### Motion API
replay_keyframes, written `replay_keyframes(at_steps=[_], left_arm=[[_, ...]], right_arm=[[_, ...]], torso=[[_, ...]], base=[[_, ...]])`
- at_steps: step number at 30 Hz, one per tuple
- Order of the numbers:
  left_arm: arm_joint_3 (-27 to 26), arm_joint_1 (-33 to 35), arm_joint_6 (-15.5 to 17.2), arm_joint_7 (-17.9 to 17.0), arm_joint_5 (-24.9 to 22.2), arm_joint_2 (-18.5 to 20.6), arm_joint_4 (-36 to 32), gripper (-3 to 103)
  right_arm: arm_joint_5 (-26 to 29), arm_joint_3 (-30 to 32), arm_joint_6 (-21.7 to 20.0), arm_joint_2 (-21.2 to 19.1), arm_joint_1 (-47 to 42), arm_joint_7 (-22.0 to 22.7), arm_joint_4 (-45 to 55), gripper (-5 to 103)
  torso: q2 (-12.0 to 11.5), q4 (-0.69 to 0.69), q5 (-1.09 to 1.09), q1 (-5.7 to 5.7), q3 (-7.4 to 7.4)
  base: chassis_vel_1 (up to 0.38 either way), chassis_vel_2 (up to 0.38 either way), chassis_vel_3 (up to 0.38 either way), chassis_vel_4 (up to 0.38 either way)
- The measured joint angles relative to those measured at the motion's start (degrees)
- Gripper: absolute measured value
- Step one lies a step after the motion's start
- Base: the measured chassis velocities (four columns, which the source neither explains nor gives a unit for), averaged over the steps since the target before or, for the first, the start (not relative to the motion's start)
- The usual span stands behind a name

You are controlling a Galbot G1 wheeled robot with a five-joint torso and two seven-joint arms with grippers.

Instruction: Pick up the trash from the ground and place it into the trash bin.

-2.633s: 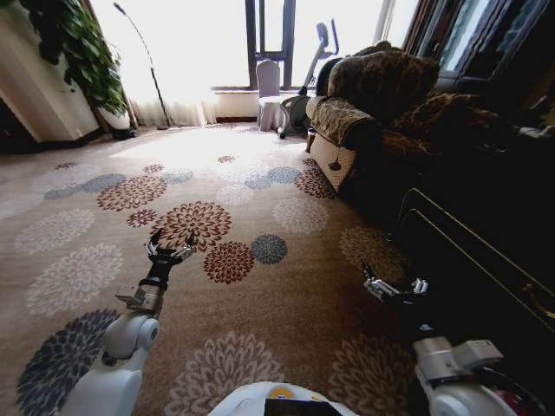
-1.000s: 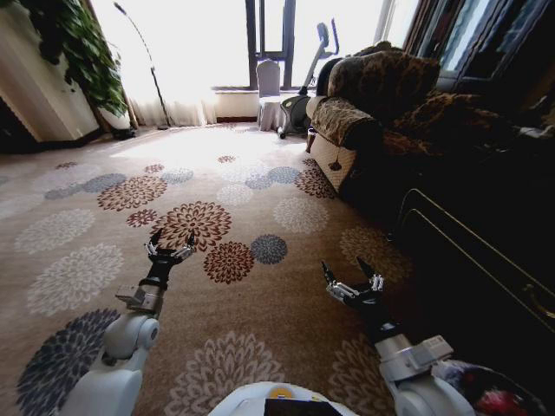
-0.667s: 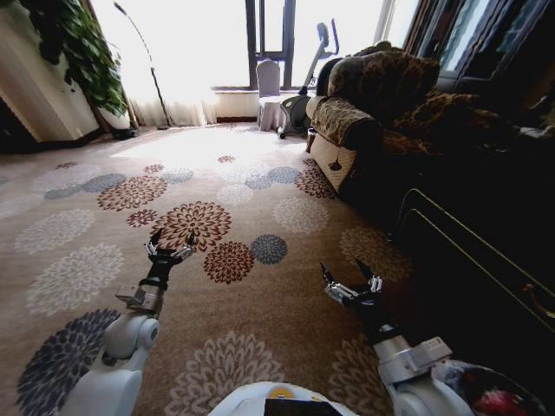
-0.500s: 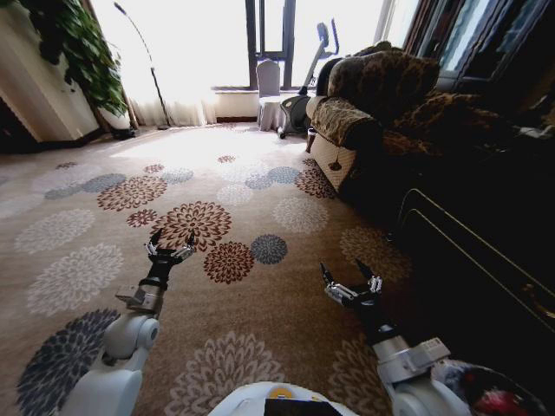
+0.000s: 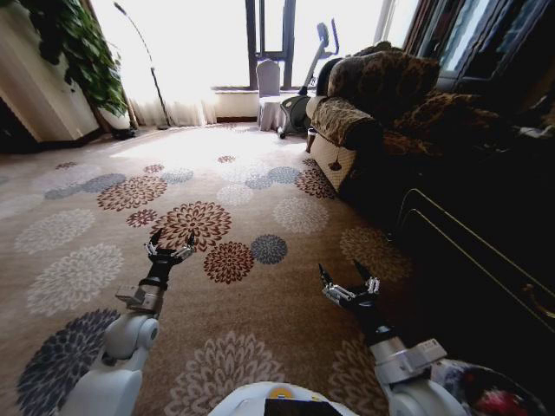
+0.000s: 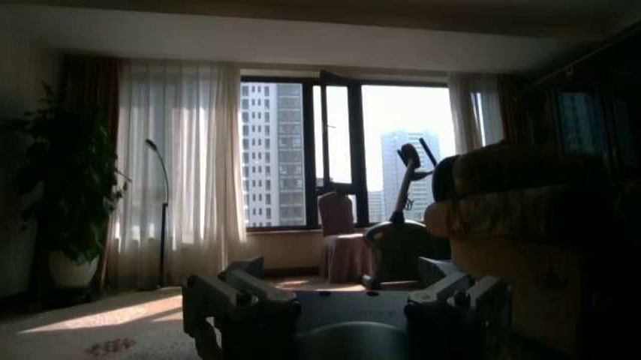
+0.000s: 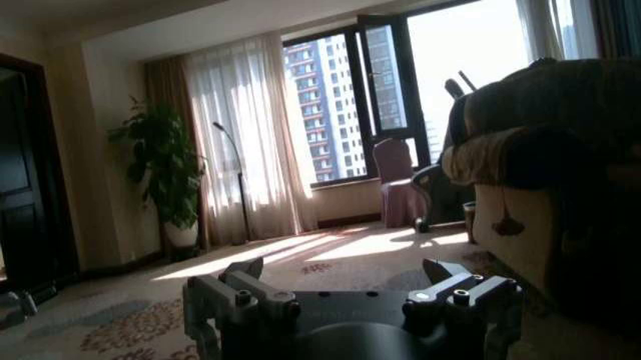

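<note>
Left hand (image 5: 168, 244) is held above the flowered carpet (image 5: 260, 186), fingers apart, empty. Right hand (image 5: 348, 277) is likewise held low over the carpet near the dark cabinet (image 5: 486, 260), fingers spread, empty. Trash bin (image 5: 486, 394) sits at the robot's right side, beside the right arm.

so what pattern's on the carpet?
Tan carpet with round flower medallions in brown, grey-blue and cream. It shows best in the head view.
</note>
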Motion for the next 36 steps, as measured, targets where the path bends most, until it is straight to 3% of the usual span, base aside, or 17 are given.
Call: replay_keyframes(at_steps=[20,29,36], left_arm=[[0.00,0.00,0.00,0.00,0.00,0.00,0.00,100],[0.00,0.00,0.00,0.00,0.00,0.00,0.00,100],[0.00,0.00,0.00,0.00,0.00,0.00,0.00,100]], right_arm=[[-1.08,-1.38,0.33,1.11,-0.52,-0.98,-0.26,100],[-1.31,-1.36,0.91,1.37,-0.75,-1.04,-0.34,100],[-0.32,-1.96,5.46,1.73,-1.02,-0.41,-0.85,100]], torso=[[0.08,0.00,0.00,0.01,0.08],[2.82,0.00,0.00,0.60,2.17],[3.64,0.00,0.00,0.65,2.97]], base=[[0.000,0.000,0.000,0.000],[0.000,0.000,0.000,0.000],[0.000,0.000,0.000,0.000]])
